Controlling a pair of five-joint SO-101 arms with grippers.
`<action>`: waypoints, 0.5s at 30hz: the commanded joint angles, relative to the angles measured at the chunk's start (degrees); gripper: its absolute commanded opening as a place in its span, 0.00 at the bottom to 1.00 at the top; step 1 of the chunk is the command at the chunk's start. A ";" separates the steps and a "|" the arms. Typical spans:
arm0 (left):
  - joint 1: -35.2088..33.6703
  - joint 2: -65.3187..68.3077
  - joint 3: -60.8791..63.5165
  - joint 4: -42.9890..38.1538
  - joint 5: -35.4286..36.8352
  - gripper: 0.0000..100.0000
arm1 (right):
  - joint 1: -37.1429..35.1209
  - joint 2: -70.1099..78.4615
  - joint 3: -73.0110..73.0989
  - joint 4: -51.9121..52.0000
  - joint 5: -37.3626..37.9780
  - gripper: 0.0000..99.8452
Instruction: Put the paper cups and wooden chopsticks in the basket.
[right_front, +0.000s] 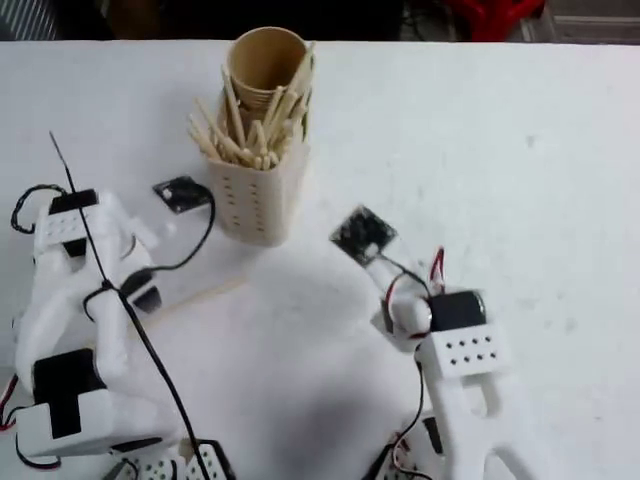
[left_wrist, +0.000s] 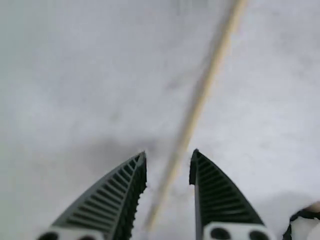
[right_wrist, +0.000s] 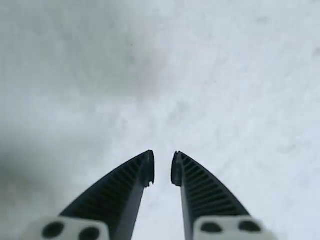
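1. The high view showed the basket (right_front: 258, 205) upright on the table (right_front: 520, 150), with stacked paper cups (right_front: 265, 62) and a bundle of wooden chopsticks (right_front: 240, 135) standing in it.
2. The left wrist view showed the left gripper (left_wrist: 167, 160) partly open, with one loose chopstick (left_wrist: 200, 100) running between its fingers, not clamped.
3. The right wrist view showed the right gripper (right_wrist: 162, 167) over the table, its jaws a narrow slit apart, holding nothing.

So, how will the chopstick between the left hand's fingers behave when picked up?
The chopstick looks thin, straight and wooden, so probably stiff and light. It is narrow and lies flat on the table, so it may roll or slip as the left hand closes.
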 joint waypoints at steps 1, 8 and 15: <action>1.45 -0.22 -0.18 0.00 -1.23 0.15 | 2.95 -2.42 6.33 -5.14 1.23 0.07; 7.43 -0.22 8.70 -8.53 -2.55 0.15 | 3.47 -6.11 18.46 -13.49 1.23 0.07; 9.10 -0.04 10.73 -18.37 2.81 0.15 | 3.38 -12.09 23.12 -13.49 1.32 0.07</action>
